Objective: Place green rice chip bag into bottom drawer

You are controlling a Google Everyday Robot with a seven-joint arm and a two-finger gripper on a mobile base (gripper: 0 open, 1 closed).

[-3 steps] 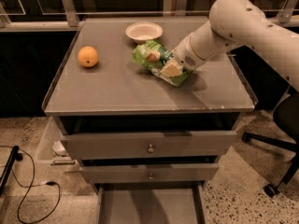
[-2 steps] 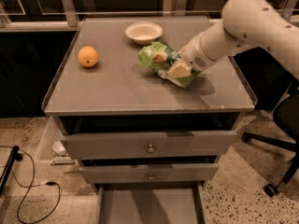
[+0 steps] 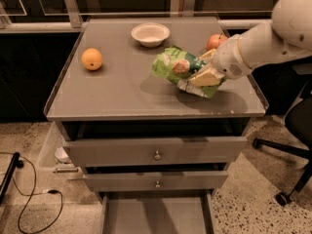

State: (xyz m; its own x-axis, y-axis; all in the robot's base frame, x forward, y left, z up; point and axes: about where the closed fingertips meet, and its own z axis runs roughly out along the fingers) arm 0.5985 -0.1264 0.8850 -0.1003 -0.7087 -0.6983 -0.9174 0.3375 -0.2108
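Observation:
The green rice chip bag (image 3: 178,69) is light green with pictured chips and hangs a little above the right half of the grey cabinet top (image 3: 122,89), casting a shadow below it. My gripper (image 3: 204,72) is shut on the bag's right end, with the white arm reaching in from the right. The bottom drawer (image 3: 156,213) stands pulled open at the bottom of the frame, its flat grey floor bare.
An orange (image 3: 92,59) lies on the left of the top. A white bowl (image 3: 150,34) stands at the back. A red apple (image 3: 216,41) sits behind my arm. Two upper drawers with round knobs (image 3: 157,155) are slightly open. An office chair base (image 3: 282,155) stands to the right, a cable (image 3: 29,199) to the left.
My gripper has lifted the bag off the top and carried it toward the right front. The apple behind the arm has come into sight.

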